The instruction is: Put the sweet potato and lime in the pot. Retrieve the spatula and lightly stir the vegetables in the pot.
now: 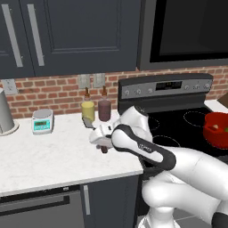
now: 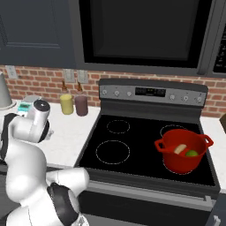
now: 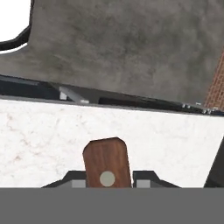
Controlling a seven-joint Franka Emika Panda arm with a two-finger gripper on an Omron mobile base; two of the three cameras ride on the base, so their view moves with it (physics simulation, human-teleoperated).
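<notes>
On counter: pincer [image 3: 107, 183] clamped on spatula [image 3: 107, 162], reddish-brown wood handle w/ pale rivet, rounded end.

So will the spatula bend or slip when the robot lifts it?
Probably not bend: the spatula has a thick wooden handle and looks stiff. It might tilt, since the gripper seems to pinch it near one end. The smooth wood could slip a little.

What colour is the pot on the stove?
Bright red. The pot shows best in the right base view, sitting on the black stove.
</notes>
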